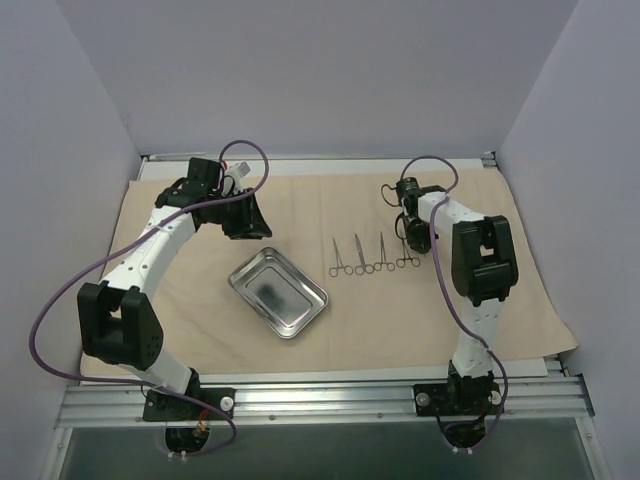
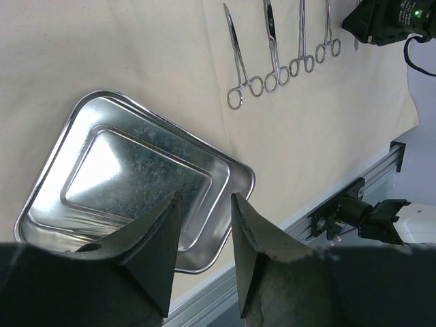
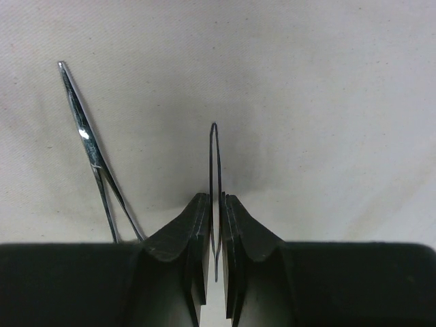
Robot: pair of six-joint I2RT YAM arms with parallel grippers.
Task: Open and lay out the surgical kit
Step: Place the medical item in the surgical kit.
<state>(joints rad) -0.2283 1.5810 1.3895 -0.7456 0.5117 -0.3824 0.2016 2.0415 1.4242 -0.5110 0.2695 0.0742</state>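
The beige cloth wrap lies spread flat over the table. The shiny steel tray sits on it at the middle, empty; it also shows in the left wrist view. Four silver forceps lie side by side to the tray's right, rings toward me, and show in the left wrist view. My right gripper is down at a pair of tweezers right of the forceps, its fingers closed on the thin arms. My left gripper is open and empty, above the cloth behind the tray.
The neighbouring forceps lies just left of the right gripper. The aluminium rail runs along the table's near edge. Grey walls close in the left, back and right sides.
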